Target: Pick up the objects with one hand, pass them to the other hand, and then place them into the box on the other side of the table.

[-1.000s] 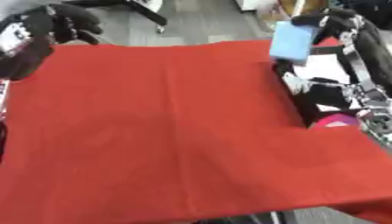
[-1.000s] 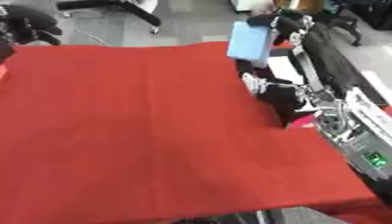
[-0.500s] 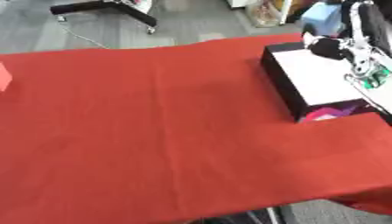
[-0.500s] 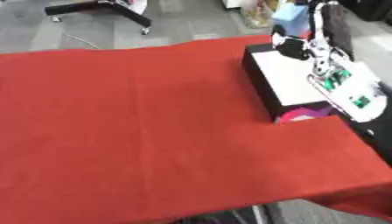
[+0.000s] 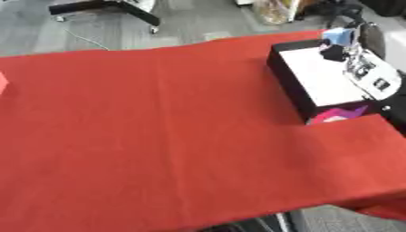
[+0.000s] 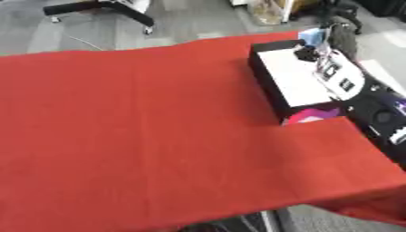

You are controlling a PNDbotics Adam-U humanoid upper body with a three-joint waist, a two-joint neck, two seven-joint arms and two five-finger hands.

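A black box [image 5: 287, 79] with a white inside stands at the table's right side on the red cloth [image 5: 158, 136]. My right hand [image 5: 332, 52] hangs over the box's far right corner, fingers curled on a light blue object [image 5: 339, 36], which shows just above the hand. The black forearm [image 5: 371, 77] runs along the box's right edge. Something pink and purple [image 5: 337, 115] lies at the near end of the box. A small red thing [image 5: 2, 84] shows at the left edge. My left hand is out of sight.
The cloth's near right corner [image 6: 373, 204] drops off the table. Beyond the far edge are an office chair base [image 5: 103, 7] and a yellowish bag [image 5: 273, 9] on the grey floor.
The camera has shifted, and my left hand no longer shows. My right hand has come down with the light blue object from above the table's far edge to the box's far corner.
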